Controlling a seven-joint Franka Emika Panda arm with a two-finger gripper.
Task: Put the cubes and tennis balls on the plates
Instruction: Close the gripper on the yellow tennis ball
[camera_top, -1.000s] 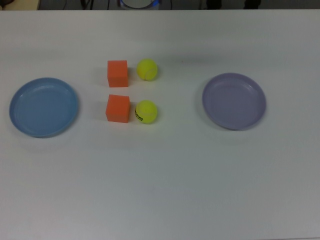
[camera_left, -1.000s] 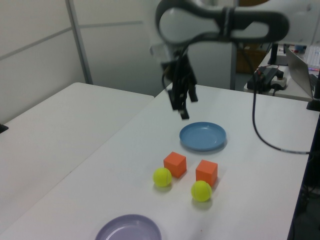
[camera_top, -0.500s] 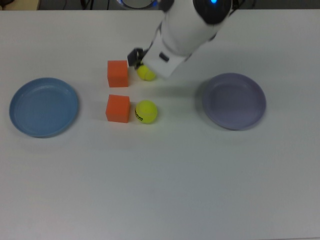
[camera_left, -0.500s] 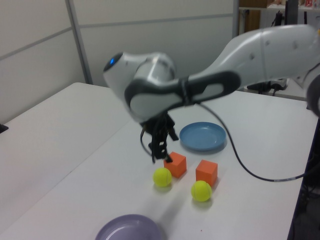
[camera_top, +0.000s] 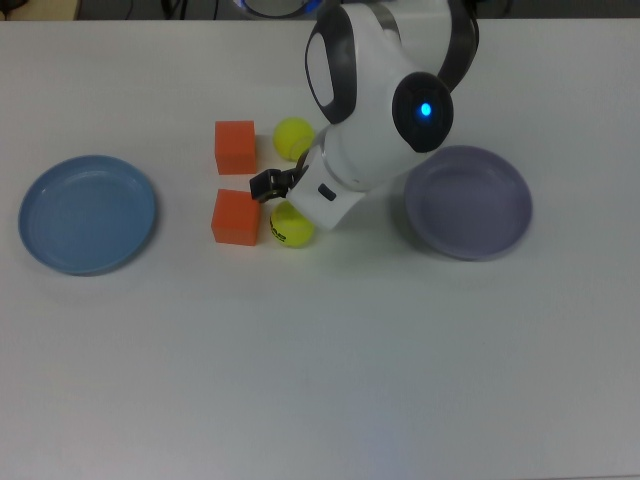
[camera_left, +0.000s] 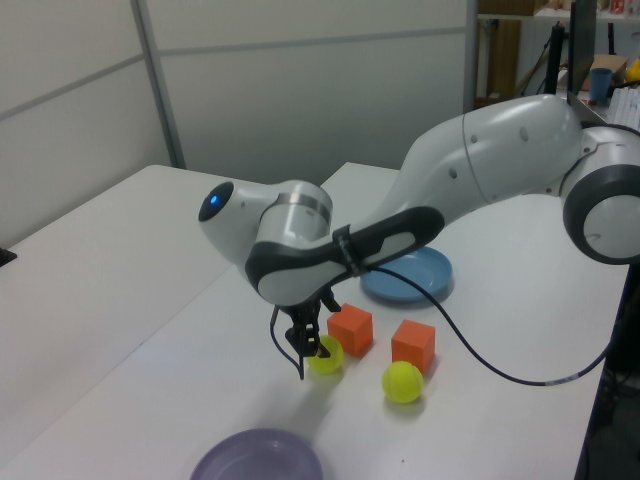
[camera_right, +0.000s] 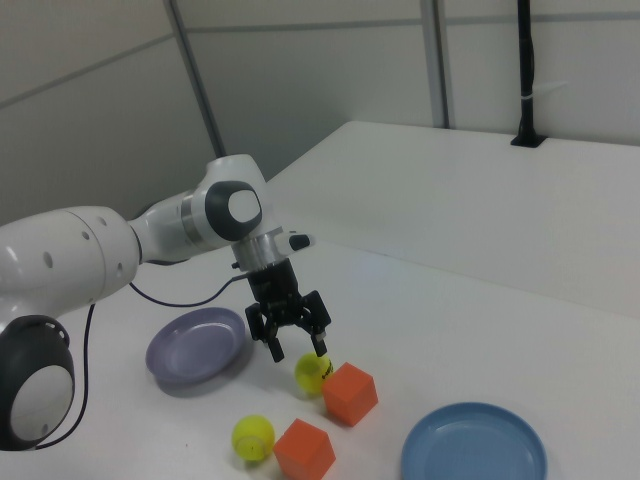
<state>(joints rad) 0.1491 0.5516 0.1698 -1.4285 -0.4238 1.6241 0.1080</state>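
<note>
Two orange cubes (camera_top: 235, 146) (camera_top: 235, 216) sit mid-table, each with a tennis ball on the top view's right. The upper tennis ball (camera_top: 294, 137) lies free. The black-marked tennis ball (camera_top: 288, 230) is partly hidden under the arm. My gripper (camera_right: 297, 345) is open and hangs just above this marked tennis ball (camera_right: 313, 373), fingers spread to either side, not touching it. The left view shows the gripper (camera_left: 308, 352) low against the same tennis ball (camera_left: 326, 356). The blue plate (camera_top: 88, 213) and lavender plate (camera_top: 468, 202) hold nothing.
The white arm (camera_top: 380, 90) reaches in from the top view's upper edge and covers the table between the tennis balls and the lavender plate. A black cable (camera_left: 480, 370) trails from the arm over the table. A second white table (camera_right: 480, 190) adjoins.
The arm swung in from the far edge, passed over the upper ball and dropped over the marked ball. Cubes, balls and plates have not moved.
</note>
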